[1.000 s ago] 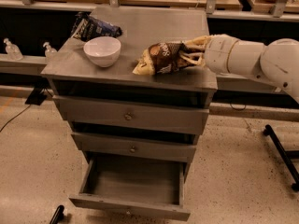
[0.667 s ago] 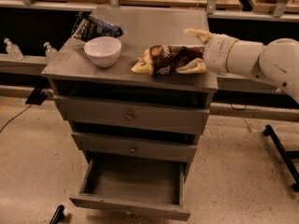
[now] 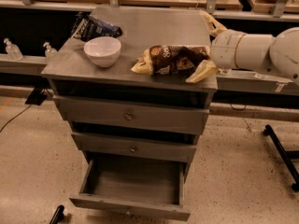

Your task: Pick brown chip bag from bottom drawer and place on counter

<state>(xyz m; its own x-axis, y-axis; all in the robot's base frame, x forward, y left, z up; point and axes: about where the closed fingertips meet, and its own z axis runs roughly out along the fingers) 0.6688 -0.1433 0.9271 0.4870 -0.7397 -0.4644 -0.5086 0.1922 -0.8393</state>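
In the one camera view, the brown chip bag (image 3: 170, 59) lies flat on the grey surface (image 3: 154, 29) on top of the drawers, near the front edge and toward the right side. It is out of the bottom drawer (image 3: 135, 178), which hangs open below with nothing showing inside. The claw (image 3: 197, 48) sits at the right end of the bag, at the right edge of the surface. Its two pale fingers (image 3: 202, 72) are spread wide, one behind the bag's end and one in front of it, so the claw does not seem to be squeezing the bag. The front finger is touching the bag or just beside it; it is hard to tell which. The bag's long side runs left to right, so one end points at the claw and the rest stretches away to the left. The white arm (image 3: 252, 50) comes in from the right, and it is the only arm there. A white bowl (image 3: 103, 50) stands to the left of the bag, a little apart from it, and a dark blue bag (image 3: 96, 28) lies behind the bowl. The job looks almost done. The next move is likely to pull the claw straight back to the right. The fingers should stay wide, so they do not drag the bag off the front edge.
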